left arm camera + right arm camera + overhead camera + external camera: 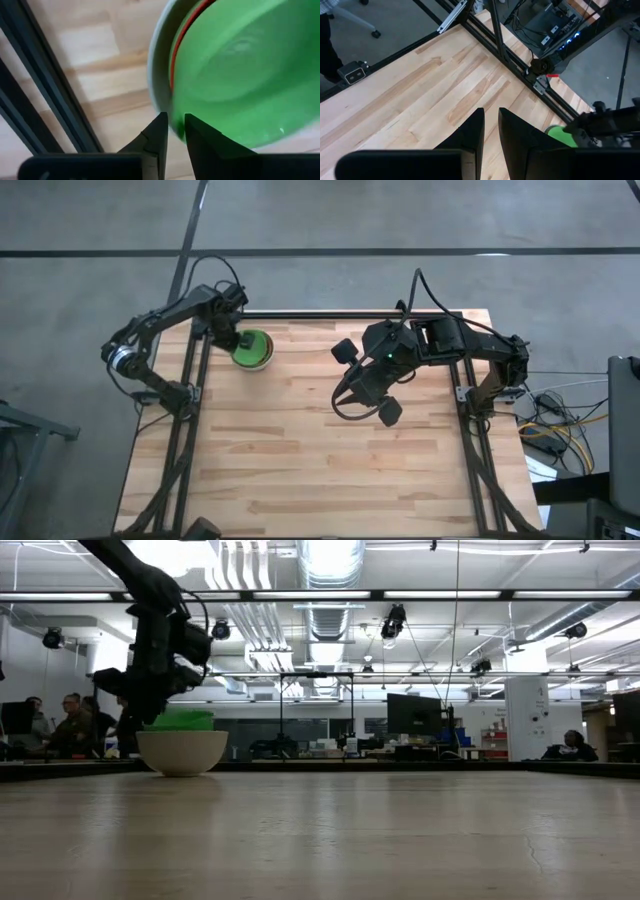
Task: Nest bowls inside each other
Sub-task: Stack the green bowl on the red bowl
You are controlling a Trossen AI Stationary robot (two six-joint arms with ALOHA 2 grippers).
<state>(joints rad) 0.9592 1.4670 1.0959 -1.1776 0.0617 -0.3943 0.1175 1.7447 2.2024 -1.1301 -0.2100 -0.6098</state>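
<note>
The bowls stand as one stack near the far left corner of the light wooden desk (330, 460): a whitish-grey round plastic bowl (182, 752) sits outermost on the desk top, a thin red plastic rim (184, 36) shows just inside it in the left wrist view, and a bright green plastic bowl (240, 65) fills the middle as the top one. How many green bowls lie in the stack cannot be told, since only the uppermost shows, but no loose bowl is to be seen anywhere else on the desk in the high view, so the nesting looks finished or very nearly so. The left hand (172, 130) is right at the near edge of the stack, its two dark fingers a narrow gap apart with the green rim between their tips; whether they touch or pinch that rim cannot be told. In the low view the top green bowl seems to ride a little high above the grey one, so it may want a last settling. The right hand (490, 125) hangs above the bare middle of the desk, well apart from the stack, its fingers a small gap apart and holding nothing. What seems left is for the left arm to clear the stack.
</note>
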